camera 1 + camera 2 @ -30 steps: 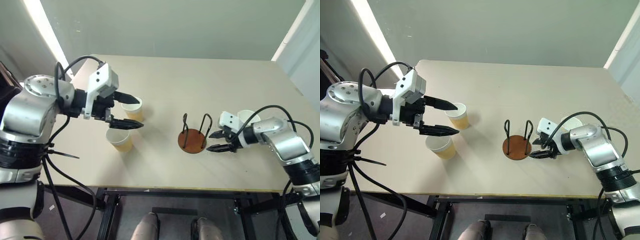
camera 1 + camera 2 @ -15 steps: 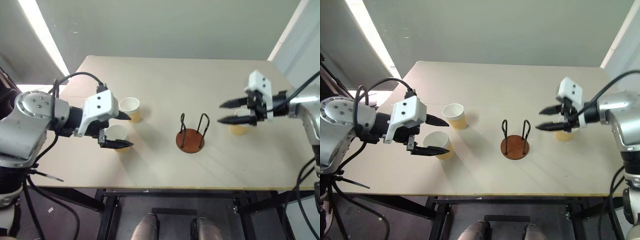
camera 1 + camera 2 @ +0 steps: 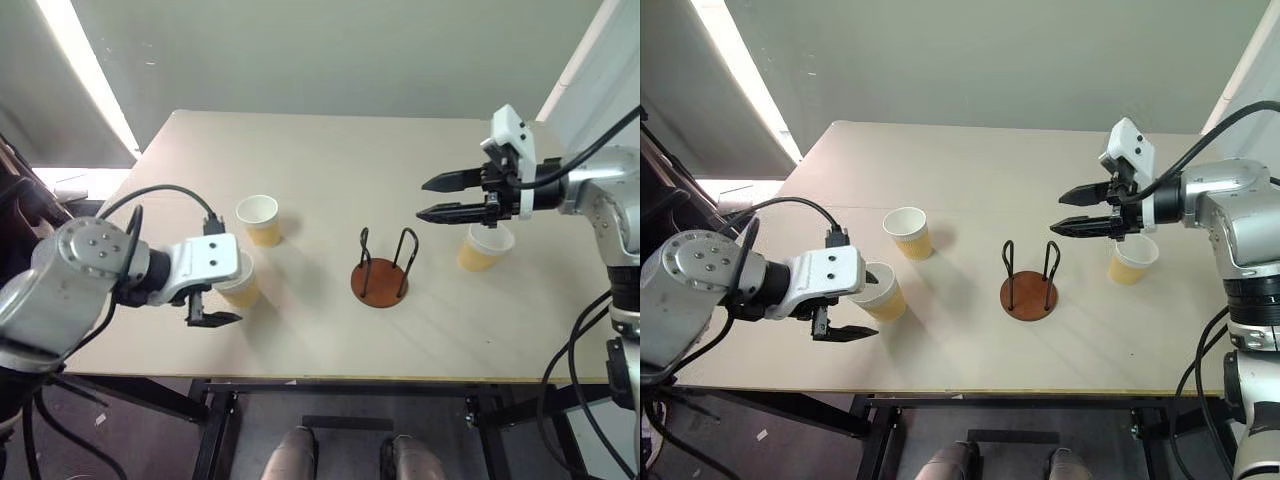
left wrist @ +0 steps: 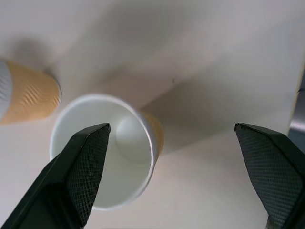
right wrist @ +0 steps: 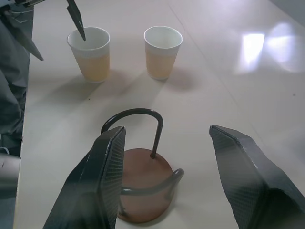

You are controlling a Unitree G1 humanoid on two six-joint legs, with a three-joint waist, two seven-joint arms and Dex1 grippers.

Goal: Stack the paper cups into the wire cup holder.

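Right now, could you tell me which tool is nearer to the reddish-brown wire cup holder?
The right. The right tool hangs above the table just beyond the reddish-brown wire cup holder, toward its right, while the left tool is across the table at a pale yellow paper cup.

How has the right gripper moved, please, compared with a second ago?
Yes: the right gripper has risen from table level beside the wire cup holder and now hangs above and right of it.

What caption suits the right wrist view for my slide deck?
Open right gripper above the empty wire cup holder, two paper cups standing upright beyond.
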